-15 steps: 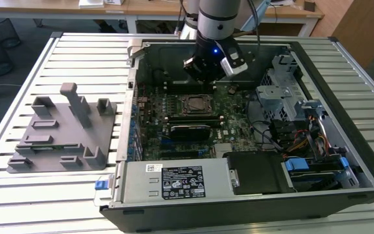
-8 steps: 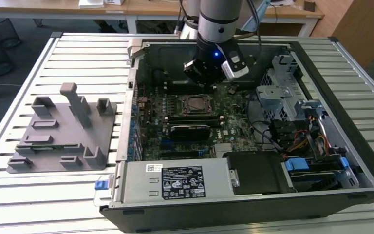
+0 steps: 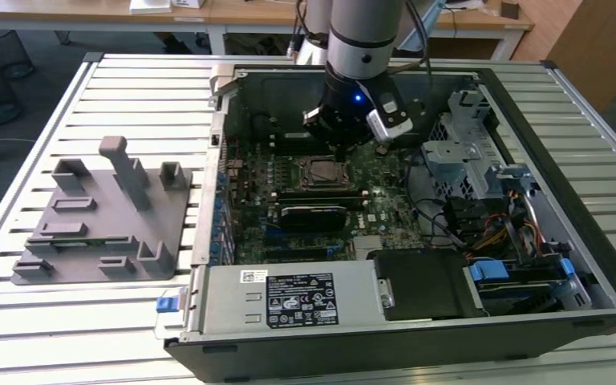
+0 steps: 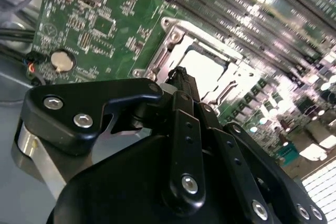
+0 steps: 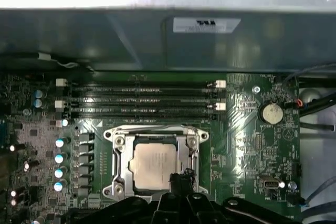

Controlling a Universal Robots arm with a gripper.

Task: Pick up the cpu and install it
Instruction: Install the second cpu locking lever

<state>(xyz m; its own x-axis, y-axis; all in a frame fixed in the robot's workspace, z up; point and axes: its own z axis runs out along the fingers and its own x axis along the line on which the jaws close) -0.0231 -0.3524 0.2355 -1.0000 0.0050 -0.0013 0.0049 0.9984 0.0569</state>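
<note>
The cpu is a silvery square chip lying flat inside the metal-framed socket on the green motherboard. It also shows as a pale plate in the second wrist view. My gripper hangs just above the cpu's edge, its black fingertips pressed together with nothing between them. In the second wrist view the gripper points at the socket frame. In the exterior view the gripper hovers over the socket inside the open computer case.
A grey plastic holder block with upright posts stands on the slatted table at the exterior view's left. Memory slots run beside the socket. Drive cages and cables fill the case at the exterior view's right; a power supply sits in front.
</note>
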